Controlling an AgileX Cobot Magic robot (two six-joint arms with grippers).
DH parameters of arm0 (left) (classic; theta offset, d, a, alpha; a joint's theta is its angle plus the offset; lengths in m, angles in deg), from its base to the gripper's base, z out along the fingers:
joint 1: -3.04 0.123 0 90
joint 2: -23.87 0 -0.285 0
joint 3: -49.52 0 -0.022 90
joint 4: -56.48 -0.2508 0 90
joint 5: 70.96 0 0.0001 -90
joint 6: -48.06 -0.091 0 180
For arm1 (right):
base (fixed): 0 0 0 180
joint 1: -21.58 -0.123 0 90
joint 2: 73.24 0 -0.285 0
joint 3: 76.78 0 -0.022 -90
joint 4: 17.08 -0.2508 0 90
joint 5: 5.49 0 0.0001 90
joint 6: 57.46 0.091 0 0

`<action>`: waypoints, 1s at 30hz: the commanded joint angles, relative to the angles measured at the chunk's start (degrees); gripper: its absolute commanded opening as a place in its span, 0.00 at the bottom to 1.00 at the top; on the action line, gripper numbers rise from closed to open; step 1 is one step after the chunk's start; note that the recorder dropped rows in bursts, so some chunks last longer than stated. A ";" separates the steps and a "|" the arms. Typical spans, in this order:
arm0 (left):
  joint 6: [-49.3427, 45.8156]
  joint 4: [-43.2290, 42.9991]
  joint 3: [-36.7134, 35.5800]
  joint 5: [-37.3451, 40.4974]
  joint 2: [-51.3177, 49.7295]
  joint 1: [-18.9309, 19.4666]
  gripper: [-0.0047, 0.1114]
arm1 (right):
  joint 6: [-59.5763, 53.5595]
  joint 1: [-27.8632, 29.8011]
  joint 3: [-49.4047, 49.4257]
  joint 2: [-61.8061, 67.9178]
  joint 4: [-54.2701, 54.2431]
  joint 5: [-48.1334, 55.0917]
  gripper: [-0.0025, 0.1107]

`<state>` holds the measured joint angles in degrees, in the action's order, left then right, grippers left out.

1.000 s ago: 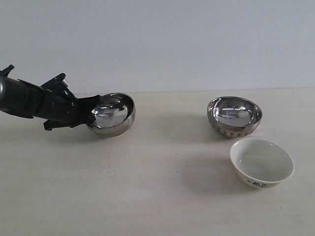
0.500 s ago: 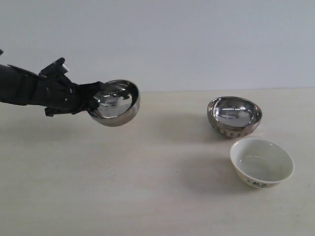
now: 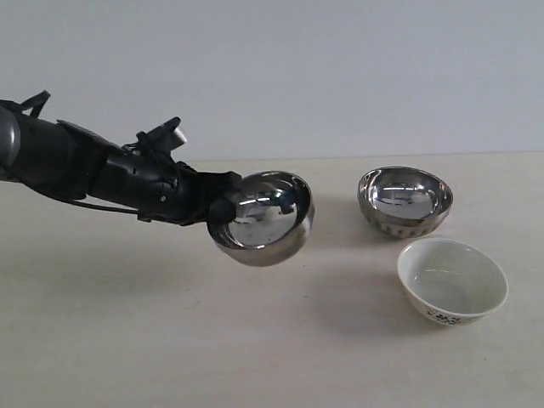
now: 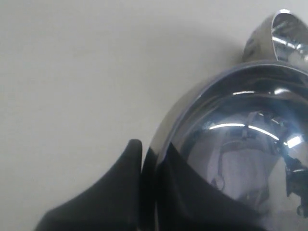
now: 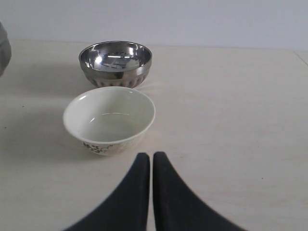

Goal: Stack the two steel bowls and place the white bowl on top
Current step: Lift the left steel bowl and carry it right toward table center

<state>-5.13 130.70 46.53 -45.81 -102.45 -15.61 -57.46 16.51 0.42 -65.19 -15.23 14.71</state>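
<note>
My left gripper (image 3: 223, 208) is shut on the rim of the smooth steel bowl (image 3: 263, 221) and holds it tilted in the air, left of the table's middle. In the left wrist view one finger sits outside the rim and one inside, with the gripper (image 4: 147, 154) pinching the bowl (image 4: 231, 144). The dimpled steel bowl (image 3: 405, 200) stands upright at the back right, also visible past the held bowl (image 4: 284, 33). The white bowl (image 3: 452, 280) sits just in front of it. My right gripper (image 5: 151, 156) is shut and empty, hovering near the white bowl (image 5: 109, 118) with the dimpled bowl (image 5: 115, 62) behind.
A pale wooden table (image 3: 170, 340) carries everything, with a plain white wall behind. The white bowl casts a shadow on the bare surface between it and the held bowl.
My left arm has lifted the smooth steel bowl off the table at the left and carried it rightward toward the middle. The other two bowls and the right gripper have not moved.
</note>
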 commanded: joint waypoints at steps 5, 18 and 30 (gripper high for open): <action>-0.39 -3.96 -4.02 0.47 1.37 -6.02 0.07 | 0.00 -0.05 0.02 -0.26 0.27 -0.58 0.02; 2.27 -10.97 -7.85 -7.68 3.67 -8.37 0.07 | 0.00 -0.05 0.02 -0.26 0.27 -0.58 0.02; 4.41 -13.25 -8.11 -8.06 3.78 -8.26 0.07 | 0.00 -0.05 0.02 -0.26 0.27 -0.58 0.02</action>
<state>-1.50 117.68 38.62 -53.51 -99.64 -23.70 -57.46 16.51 0.42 -65.19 -15.23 14.71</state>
